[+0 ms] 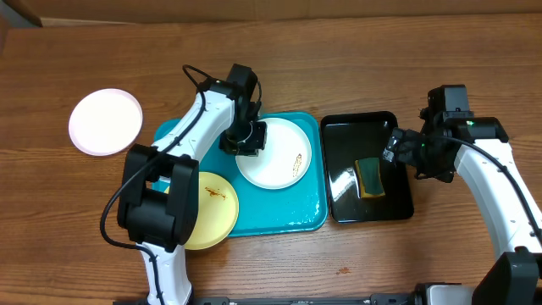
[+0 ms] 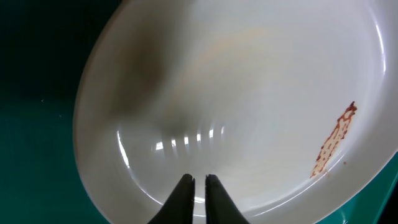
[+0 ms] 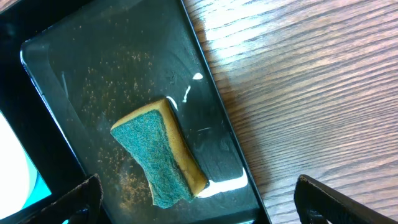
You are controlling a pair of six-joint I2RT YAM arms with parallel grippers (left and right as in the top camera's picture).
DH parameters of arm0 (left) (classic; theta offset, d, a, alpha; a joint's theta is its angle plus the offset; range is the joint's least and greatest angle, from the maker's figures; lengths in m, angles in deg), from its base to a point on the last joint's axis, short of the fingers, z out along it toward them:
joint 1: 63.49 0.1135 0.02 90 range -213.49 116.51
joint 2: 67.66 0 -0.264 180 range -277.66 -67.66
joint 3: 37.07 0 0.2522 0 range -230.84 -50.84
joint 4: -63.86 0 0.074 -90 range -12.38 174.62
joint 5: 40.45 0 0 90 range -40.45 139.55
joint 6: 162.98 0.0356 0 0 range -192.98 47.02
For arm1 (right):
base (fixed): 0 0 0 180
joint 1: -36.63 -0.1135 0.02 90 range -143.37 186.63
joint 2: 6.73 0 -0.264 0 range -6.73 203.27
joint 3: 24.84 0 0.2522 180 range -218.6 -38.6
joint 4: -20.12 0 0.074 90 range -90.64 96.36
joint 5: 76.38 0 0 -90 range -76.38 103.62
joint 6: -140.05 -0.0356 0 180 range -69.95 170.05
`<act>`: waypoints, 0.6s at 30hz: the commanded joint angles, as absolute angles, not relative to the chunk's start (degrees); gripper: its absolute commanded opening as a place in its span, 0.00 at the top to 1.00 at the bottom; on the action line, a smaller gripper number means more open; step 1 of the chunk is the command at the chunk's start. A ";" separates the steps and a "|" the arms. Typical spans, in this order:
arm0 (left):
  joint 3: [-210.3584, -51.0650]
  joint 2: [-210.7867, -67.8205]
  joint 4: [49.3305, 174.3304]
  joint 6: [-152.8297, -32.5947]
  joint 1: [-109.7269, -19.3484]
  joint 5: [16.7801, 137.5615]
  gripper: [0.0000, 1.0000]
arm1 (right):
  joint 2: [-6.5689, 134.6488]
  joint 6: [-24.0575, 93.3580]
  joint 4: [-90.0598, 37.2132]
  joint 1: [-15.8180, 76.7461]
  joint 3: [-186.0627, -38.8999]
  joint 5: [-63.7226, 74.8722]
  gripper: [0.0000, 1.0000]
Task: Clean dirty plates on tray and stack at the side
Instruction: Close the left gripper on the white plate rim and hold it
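Our left hand (image 2: 199, 186) sat nearly closed, gripping nothing we could see, over the smeared white plate (image 1: 279, 157) on the tray (image 1: 292, 219), probably to steady it. Our right hand (image 3: 202, 202) hung wide open and empty near the sponge (image 3: 163, 152), likely to fetch it for wiping.

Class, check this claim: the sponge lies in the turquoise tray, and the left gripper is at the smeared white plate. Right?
One error: the sponge lies in the black tray, not the turquoise tray, as the right wrist view shows. The left gripper is indeed at the smeared white plate.
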State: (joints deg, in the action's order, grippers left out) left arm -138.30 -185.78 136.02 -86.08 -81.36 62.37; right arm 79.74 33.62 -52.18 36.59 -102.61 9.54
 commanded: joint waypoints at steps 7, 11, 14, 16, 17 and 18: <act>-138.97 -182.72 137.74 -91.43 -80.24 50.00 0.68 | 80.05 33.78 -52.05 36.79 -102.31 9.87 0.00; -138.34 -182.72 136.43 -91.43 -79.91 49.96 0.67 | 80.05 33.78 -52.05 36.79 -102.31 9.87 0.00; -137.05 -182.72 134.70 -91.43 -79.98 49.98 0.67 | 80.05 33.78 -52.05 36.79 -102.31 9.87 0.00; -135.70 -182.72 132.37 -91.41 -80.07 49.94 0.67 | 80.05 33.78 -52.03 36.79 -102.31 9.87 0.00; -134.82 -182.72 130.53 -91.39 -80.07 49.94 0.67 | 80.05 33.78 -52.05 36.79 -102.31 9.87 0.00; -134.06 -182.72 128.78 -91.37 -80.07 49.89 0.67 | 80.05 33.78 -52.05 36.79 -102.31 9.87 0.00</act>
State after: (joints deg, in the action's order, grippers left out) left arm -136.42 -184.30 130.99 -90.67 -80.22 50.92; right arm 79.74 33.60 -52.16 36.59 -102.61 9.56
